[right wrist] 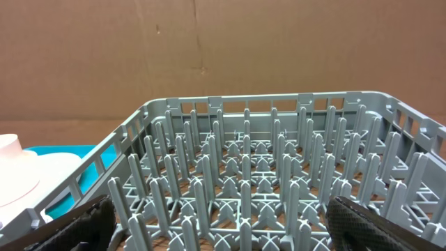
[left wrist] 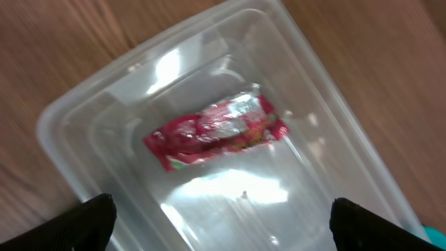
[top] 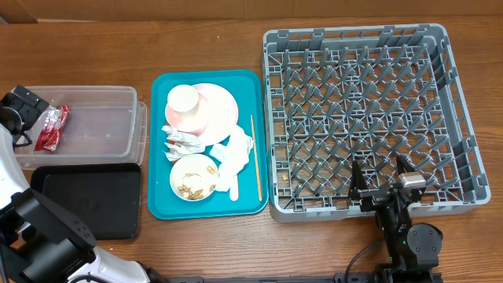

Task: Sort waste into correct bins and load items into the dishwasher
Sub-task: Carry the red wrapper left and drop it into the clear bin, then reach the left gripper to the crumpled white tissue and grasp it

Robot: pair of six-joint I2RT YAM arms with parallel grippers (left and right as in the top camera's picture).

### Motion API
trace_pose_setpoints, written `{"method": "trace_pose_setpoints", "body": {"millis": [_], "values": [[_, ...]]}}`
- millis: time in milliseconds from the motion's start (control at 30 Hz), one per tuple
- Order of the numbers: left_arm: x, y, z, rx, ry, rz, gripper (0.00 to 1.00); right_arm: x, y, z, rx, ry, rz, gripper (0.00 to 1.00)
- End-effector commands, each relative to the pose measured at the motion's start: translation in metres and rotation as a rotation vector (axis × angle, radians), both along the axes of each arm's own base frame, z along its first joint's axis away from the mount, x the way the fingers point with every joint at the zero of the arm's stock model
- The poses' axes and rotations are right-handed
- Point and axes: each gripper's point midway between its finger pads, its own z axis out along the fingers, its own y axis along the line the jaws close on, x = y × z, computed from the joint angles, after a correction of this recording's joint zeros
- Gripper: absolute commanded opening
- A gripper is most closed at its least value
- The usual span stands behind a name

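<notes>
From overhead, the wooden table (top: pixel 118 39) carries the clear tub (top: pixel 118 96), the red wrapper (top: pixel 52 128) lying inside. At my left wrist, my left hand (left wrist: pixel 223 226) gapes wide above it, empty. At my right wrist, my right hand (right wrist: pixel 223 226) stands wide at the grey rack (right wrist: pixel 279 174), a brown board (right wrist: pixel 209 42) behind

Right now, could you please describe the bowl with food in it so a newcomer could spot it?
Start at the teal serving tray left of the grey dish rack. In the tray's near left corner, on the robot's side, sits a whitish bowl. Unlike the cup on the pink plate behind it, it holds brownish food bits and sits beside the crumpled white napkins.
</notes>
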Motion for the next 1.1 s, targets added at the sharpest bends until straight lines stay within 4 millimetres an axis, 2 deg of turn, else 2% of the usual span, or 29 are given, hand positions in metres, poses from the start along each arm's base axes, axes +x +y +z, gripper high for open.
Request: {"method": "trace_pose_setpoints", "body": {"millis": [0,33,133,233,267,300,400,433,600,633,667,767,833,933,967,1067], "values": [[0.016,-0.033,0.049,-0.047,-0.142,-0.138,1.0,0.0,-0.001,-0.002,0.004,-0.002,-0.005,1.0],[0.016,-0.04,0.054,-0.052,-0.15,-0.161,1.0,0.0,-0.001,-0.002,0.004,-0.002,-0.005,1.0],[0.011,-0.078,0.072,-0.076,-0.145,-0.227,1.0,0.0,-0.001,-0.002,0.004,-0.002,-0.005,1.0],[0.005,-0.15,0.08,-0.114,-0.083,-0.396,0.99,0.0,-0.001,-0.002,0.004,-0.002,-0.005,1.0],[0.004,-0.167,0.08,-0.119,-0.064,-0.444,0.97,0.0,-0.001,-0.002,0.004,-0.002,-0.005,1.0],[0.004,-0.198,0.076,-0.133,-0.029,-0.525,0.97,0.0,-0.001,-0.002,0.004,-0.002,-0.005,1.0],[0.003,-0.261,0.065,-0.101,0.064,-0.716,0.92,0.0,-0.001,-0.002,0.004,-0.002,-0.005,1.0],[0.002,-0.285,0.06,-0.051,0.114,-0.78,0.87,0.0,-0.001,-0.002,0.004,-0.002,-0.005,1.0],[-0.003,-0.363,0.042,0.021,0.197,-0.991,0.8,0.0,-0.001,-0.002,0.004,-0.002,-0.005,1.0],[-0.004,-0.376,0.036,0.019,0.214,-1.026,0.78,0.0,-0.001,-0.002,0.004,-0.002,-0.005,1.0],[-0.007,-0.399,0.023,0.016,0.249,-1.085,0.77,0.0,-0.001,-0.002,0.004,-0.002,-0.005,1.0],[-0.011,-0.426,-0.003,0.016,0.322,-1.153,0.73,0.0,-0.001,-0.002,0.004,-0.002,-0.005,1.0],[-0.014,-0.443,-0.033,0.003,0.401,-1.192,0.61,0.0,-0.001,-0.002,0.004,-0.002,-0.005,1.0],[-0.018,-0.457,-0.063,-0.009,0.478,-1.206,0.54,0.0,-0.001,-0.002,0.004,-0.002,-0.005,1.0],[-0.019,-0.461,-0.072,-0.009,0.501,-1.215,0.49,0.0,-0.001,-0.002,0.004,-0.002,-0.005,1.0],[-0.018,-0.473,-0.097,-0.006,0.537,-1.235,0.47,0.0,-0.001,-0.002,0.004,-0.002,-0.005,1.0]]}}
